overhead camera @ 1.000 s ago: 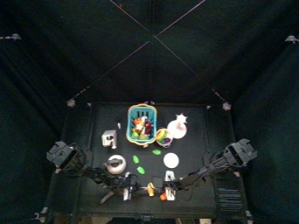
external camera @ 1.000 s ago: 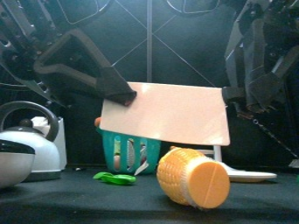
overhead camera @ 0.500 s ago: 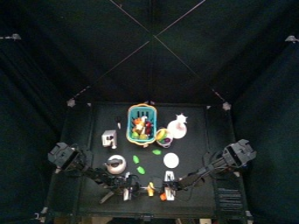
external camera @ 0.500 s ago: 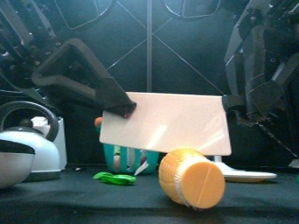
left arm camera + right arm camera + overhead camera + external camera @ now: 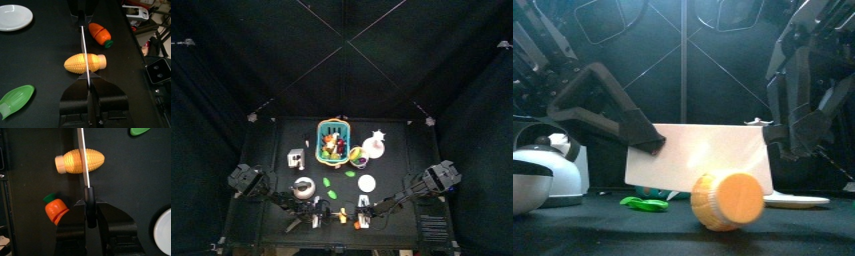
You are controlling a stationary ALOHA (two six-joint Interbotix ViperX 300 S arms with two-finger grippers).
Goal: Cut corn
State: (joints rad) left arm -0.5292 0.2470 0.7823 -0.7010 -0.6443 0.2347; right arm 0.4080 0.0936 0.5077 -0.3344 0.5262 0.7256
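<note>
Top cam straight down, far; front cam table-level, close; both wrist cams share corn [image 5: 85,62].

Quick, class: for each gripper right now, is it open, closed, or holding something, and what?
Left gripper: closed on the far end of the cleaver's blade, held above the corn.
Right gripper: closed on the cleaver's black handle.

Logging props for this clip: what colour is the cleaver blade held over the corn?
Silver; the cleaver blade above the corn shows best in the front view.
</note>
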